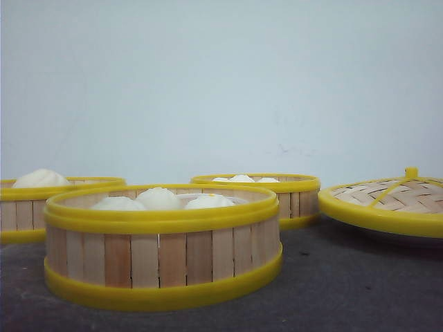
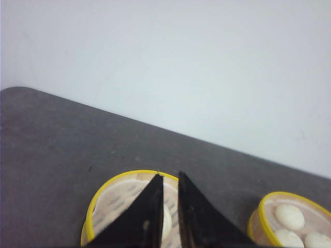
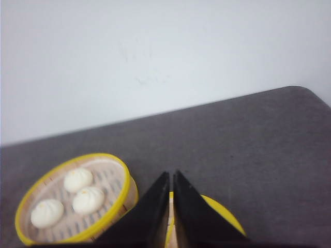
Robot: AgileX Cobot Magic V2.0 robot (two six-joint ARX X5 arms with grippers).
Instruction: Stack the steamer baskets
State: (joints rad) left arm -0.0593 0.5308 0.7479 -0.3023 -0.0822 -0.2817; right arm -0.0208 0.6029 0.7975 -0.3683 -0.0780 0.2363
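Three round baskets sit apart on the dark desk [image 1: 346, 283], none on top of another. The near basket [image 1: 163, 245] is in the middle at the front. It has pale wood slats and yellow rims, and three white buns [image 1: 159, 199] lie inside it. The left basket [image 1: 41, 207] is farther back at the left edge, partly cut off, with one bun showing over its rim. The far basket [image 1: 266, 197] sits behind the near one, a bit to the right, and small white buns peek over its rim too. A woven lid [image 1: 391, 200] with a yellow rim and a little knob lies at the right, near the far basket but not touching it.

The left end effector [image 2: 170, 178] hangs above a basket with a bun in it, and its two black fingers [image 2: 147, 212] are almost together, with only a thin gap and nothing between them. Another basket with buns shows beside it in that view. The right end effector [image 3: 171, 175] is above the yellow rim of the lid, and its fingers [image 3: 191, 212] are also nearly together and hold nothing. A basket with three buns [image 3: 75, 199] lies beside it.
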